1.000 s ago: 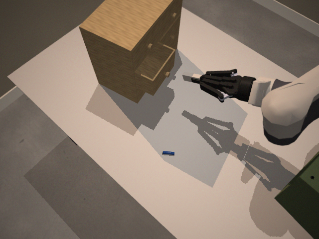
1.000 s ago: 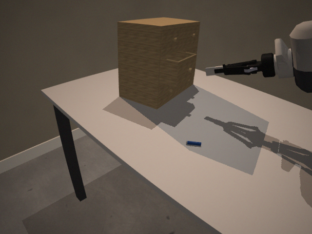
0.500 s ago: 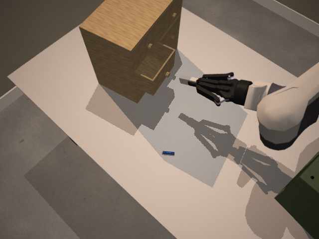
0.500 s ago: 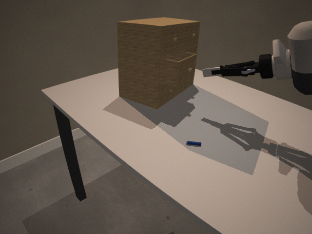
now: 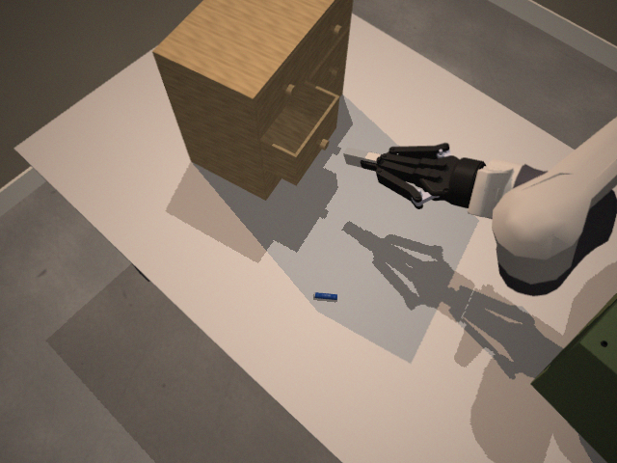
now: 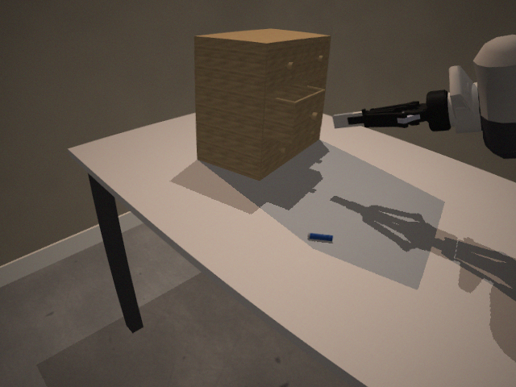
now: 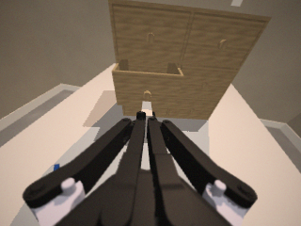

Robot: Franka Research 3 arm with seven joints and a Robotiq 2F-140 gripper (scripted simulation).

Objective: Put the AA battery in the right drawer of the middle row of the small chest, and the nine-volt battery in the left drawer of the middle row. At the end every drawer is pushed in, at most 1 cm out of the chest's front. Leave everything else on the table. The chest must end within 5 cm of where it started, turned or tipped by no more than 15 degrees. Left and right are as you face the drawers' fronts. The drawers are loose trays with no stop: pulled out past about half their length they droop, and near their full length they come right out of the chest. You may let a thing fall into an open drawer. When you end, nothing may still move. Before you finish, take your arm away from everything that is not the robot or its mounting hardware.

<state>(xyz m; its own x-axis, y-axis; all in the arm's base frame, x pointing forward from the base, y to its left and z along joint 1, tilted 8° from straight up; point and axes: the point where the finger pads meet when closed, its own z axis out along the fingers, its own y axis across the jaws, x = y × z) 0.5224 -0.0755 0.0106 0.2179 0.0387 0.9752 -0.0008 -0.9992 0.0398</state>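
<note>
The wooden chest (image 5: 254,84) stands at the back of the table, also in the exterior view (image 6: 258,100) and the wrist view (image 7: 188,61). Its middle-row left drawer (image 5: 299,122) is pulled partly out; the other drawers are in. I see nothing inside the part of it that shows. The blue AA battery (image 5: 325,296) lies on the table in front, apart from everything, and also shows in the exterior view (image 6: 320,237). My gripper (image 5: 355,158) is shut on the nine-volt battery, held level above the table, pointing at the open drawer's front (image 7: 148,87) a short way off. The nine-volt battery sticks out past the fingertips.
A dark green box (image 5: 582,383) stands at the table's right front corner. The arm's base (image 5: 543,233) sits at the right. The table's edge runs along the left and the front.
</note>
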